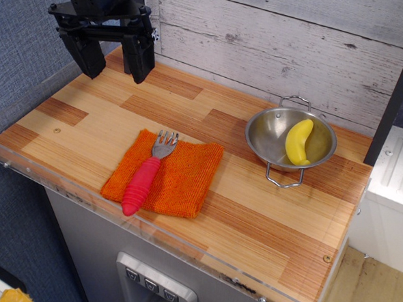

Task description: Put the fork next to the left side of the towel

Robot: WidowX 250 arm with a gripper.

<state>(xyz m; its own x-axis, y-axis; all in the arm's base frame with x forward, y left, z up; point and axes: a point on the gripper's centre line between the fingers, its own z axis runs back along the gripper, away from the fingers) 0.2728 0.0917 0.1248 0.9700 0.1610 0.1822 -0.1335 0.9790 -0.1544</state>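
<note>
The fork (147, 174) has a ribbed red-pink handle and a silver head. It lies on the left part of the orange towel (182, 181), tines pointing to the back, handle end reaching the towel's front edge. The towel lies flat near the front of the wooden table (253, 195). My gripper (113, 69) hangs above the back left of the table, well away from the fork. Its two black fingers are spread apart and hold nothing.
A steel bowl (271, 131) with wire handles stands at the right and holds a yellow banana (298, 141). A clear plastic lip (182, 242) runs along the table's front edge. A plank wall rises behind the table.
</note>
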